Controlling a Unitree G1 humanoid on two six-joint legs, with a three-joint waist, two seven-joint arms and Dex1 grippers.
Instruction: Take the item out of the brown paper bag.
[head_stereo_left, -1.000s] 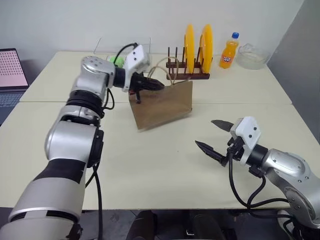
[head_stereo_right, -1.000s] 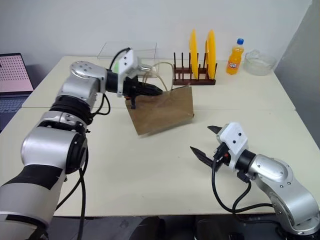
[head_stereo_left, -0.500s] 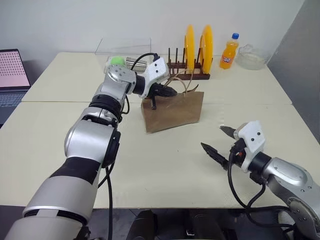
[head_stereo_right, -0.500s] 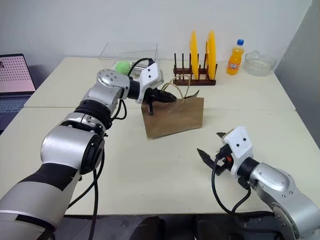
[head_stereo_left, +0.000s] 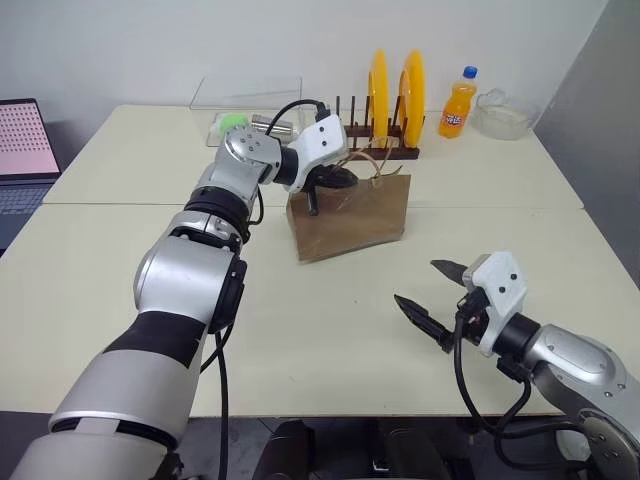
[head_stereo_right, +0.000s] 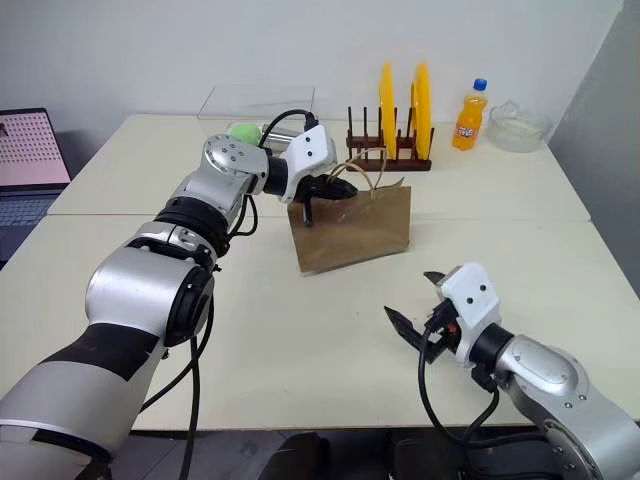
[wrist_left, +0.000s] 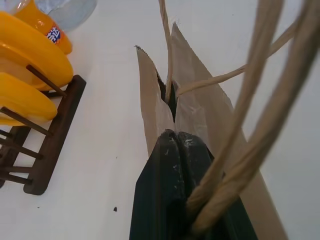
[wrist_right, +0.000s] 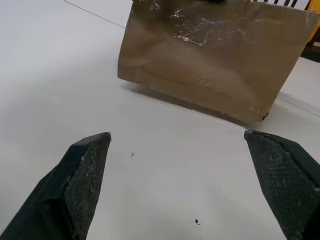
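The task looks barely begun to me. The bag (head_stereo_left: 350, 215) stands upright on the worktop (head_stereo_left: 300, 320), and nothing has come out of it. I cannot see the item; I judge it is inside the bag, hidden by the paper walls.

Going left to right, with the bag as the landmark:

Behind the bag and to its left sits a clear box (head_stereo_left: 245, 105) with something green (head_stereo_left: 233, 121) in it; what else it contains I cannot make out.

My left hand (head_stereo_right: 335, 187) is at the bag's top left corner. Its fingers are pressed together, pinching the upper edge of the bag, with the cord handles (wrist_left: 240, 135) draped over them. The mouth of the bag shows as a narrow dark slit, nearly closed, so I cannot see inside.

Just behind the bag is a wooden rack (head_stereo_left: 375, 150) carrying two yellow plates (head_stereo_left: 412, 92) on edge.

Further right, well behind the bag, stand an orange soda bottle (head_stereo_left: 459, 103) and a clear bowl (head_stereo_left: 505, 113), which looks empty.

My right hand (head_stereo_left: 432, 295) hovers in front of the bag and to its right, well apart from it, fingers spread wide and holding nothing.

What is left, as I judge it: open the mouth, reach in, and lift the item out.
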